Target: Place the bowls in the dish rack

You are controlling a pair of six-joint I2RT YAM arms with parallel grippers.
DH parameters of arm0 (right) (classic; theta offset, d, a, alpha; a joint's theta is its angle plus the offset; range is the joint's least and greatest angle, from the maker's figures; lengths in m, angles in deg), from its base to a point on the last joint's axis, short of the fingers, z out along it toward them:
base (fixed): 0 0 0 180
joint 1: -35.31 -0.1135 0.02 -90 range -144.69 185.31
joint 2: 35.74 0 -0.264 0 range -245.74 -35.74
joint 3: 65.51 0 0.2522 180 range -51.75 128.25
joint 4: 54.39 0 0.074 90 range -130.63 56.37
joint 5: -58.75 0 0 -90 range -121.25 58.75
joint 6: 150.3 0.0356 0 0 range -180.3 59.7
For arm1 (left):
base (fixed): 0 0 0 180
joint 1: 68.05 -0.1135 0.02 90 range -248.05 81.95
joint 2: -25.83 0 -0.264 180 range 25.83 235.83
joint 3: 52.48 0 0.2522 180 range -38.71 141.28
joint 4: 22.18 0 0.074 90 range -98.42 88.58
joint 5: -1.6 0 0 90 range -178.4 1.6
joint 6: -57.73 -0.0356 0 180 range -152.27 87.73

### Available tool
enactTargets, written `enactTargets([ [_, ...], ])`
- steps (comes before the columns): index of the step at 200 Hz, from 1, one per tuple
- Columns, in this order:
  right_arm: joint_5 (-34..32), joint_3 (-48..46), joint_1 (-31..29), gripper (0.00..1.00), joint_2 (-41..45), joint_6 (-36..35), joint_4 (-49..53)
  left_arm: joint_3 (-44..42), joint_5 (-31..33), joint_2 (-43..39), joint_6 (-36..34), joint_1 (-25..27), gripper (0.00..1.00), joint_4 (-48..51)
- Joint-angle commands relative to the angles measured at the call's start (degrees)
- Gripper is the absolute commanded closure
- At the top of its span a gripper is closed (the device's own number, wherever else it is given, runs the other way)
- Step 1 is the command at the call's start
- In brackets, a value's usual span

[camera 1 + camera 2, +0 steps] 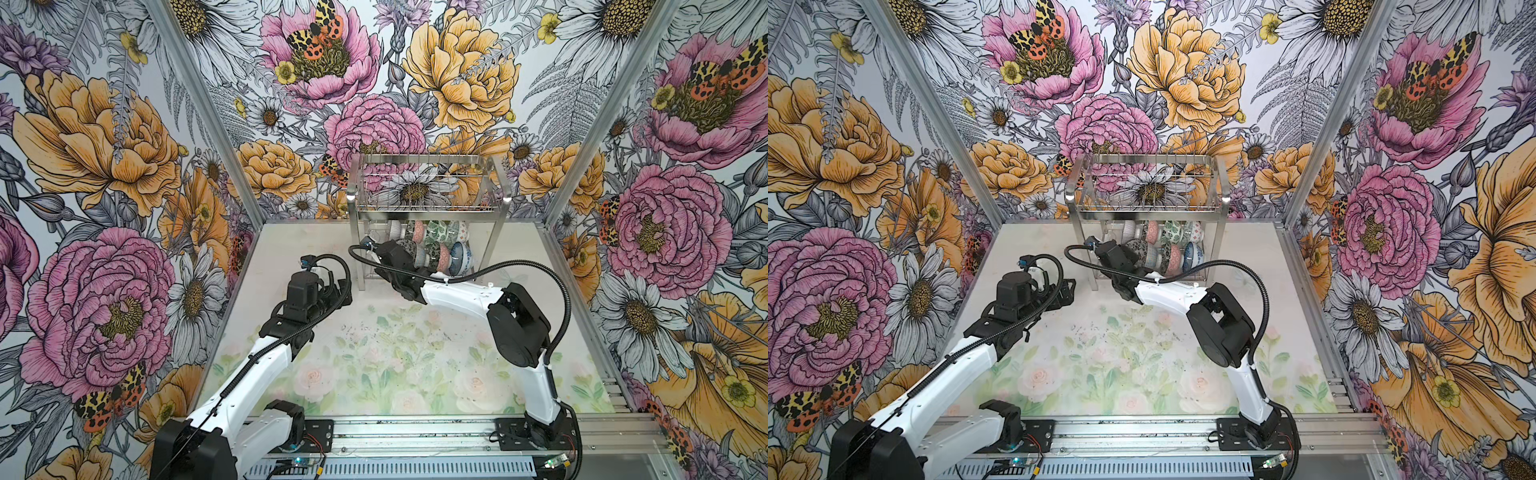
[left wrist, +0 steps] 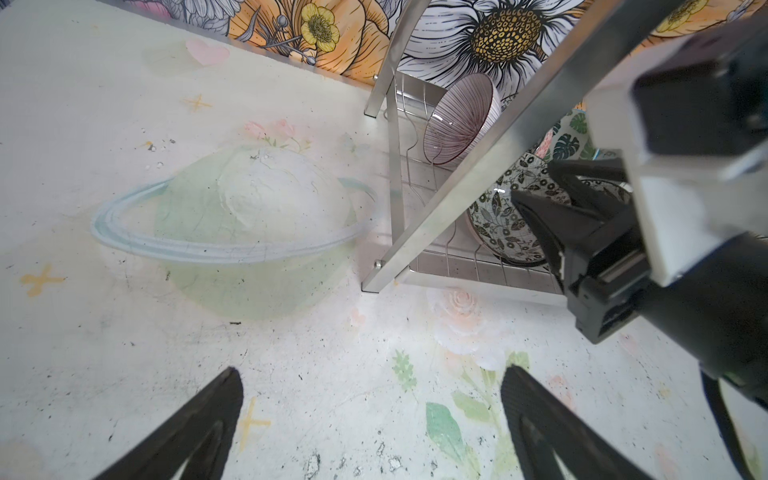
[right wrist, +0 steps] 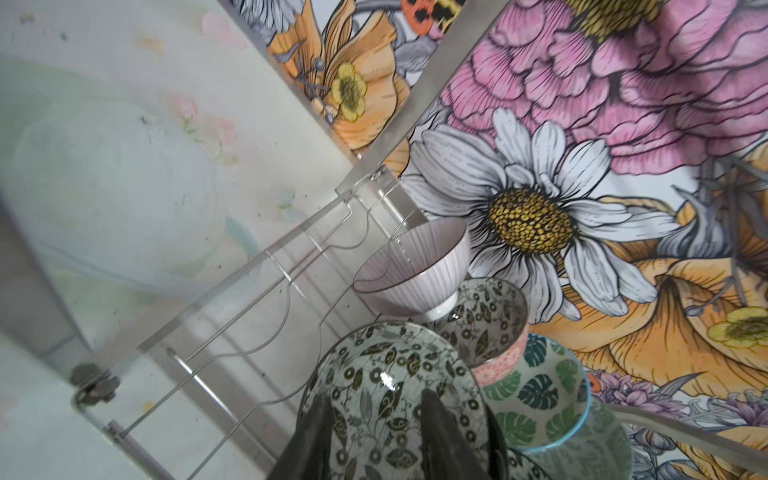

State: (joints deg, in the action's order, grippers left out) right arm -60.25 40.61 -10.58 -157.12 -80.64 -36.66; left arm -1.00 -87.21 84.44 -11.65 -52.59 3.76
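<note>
The dish rack [image 1: 430, 212] [image 1: 1150, 214] stands at the back of the table. Several bowls [image 1: 432, 229] stand on edge in two rows in its lower tier. My right gripper [image 3: 376, 399] [image 1: 409, 249] reaches into the left end of the front row, at a black-white floral bowl [image 3: 395, 365] [image 2: 494, 220]. Its fingers stand part-way apart, one over the bowl's inside and one at its outer rim. The bowl's pattern shows between them. Behind it stand a pink-lined bowl [image 3: 415, 266] [image 2: 461, 116] and a green leaf bowl [image 3: 540, 390]. My left gripper [image 2: 372, 372] [image 1: 336, 286] hovers wide open over bare table, left of the rack.
The rack's steel leg [image 2: 478, 174] and wavy wire dividers [image 3: 249, 332] stand close to both grippers. The floral-print table top [image 1: 374, 353] lies in front of the rack. Flowered walls close in three sides, and an aluminium rail [image 1: 415, 432] carries the arm bases.
</note>
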Motion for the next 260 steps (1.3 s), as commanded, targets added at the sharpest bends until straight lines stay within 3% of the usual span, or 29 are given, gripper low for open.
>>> enactTargets([
  [1, -0.63, 1.26, 0.18, 0.63, -3.29, 1.26, 2.61, 0.74, -1.54, -0.06, 0.43, -0.56, 0.01, 0.23],
  [117, -3.32, 19.97, 3.04, 0.7, -17.01, 5.1, 13.84, 0.58, -1.18, 0.3, 0.65, -0.52, 0.01, 0.56],
  [139, -3.3, 21.17, 3.25, 0.81, -17.75, 5.95, 15.95, 0.68, -1.11, 0.53, 0.54, -0.58, 0.01, 0.51],
  [161, -3.0, 21.15, 3.35, 1.0, -17.71, 6.19, 16.66, 0.69, -1.19, 0.71, 0.57, -0.55, 0.01, 0.44],
  [260, 0.64, 18.58, 2.82, 1.0, -12.89, 3.9, 14.99, 0.87, -1.3, 0.93, 1.02, -0.57, 0.01, 0.18],
])
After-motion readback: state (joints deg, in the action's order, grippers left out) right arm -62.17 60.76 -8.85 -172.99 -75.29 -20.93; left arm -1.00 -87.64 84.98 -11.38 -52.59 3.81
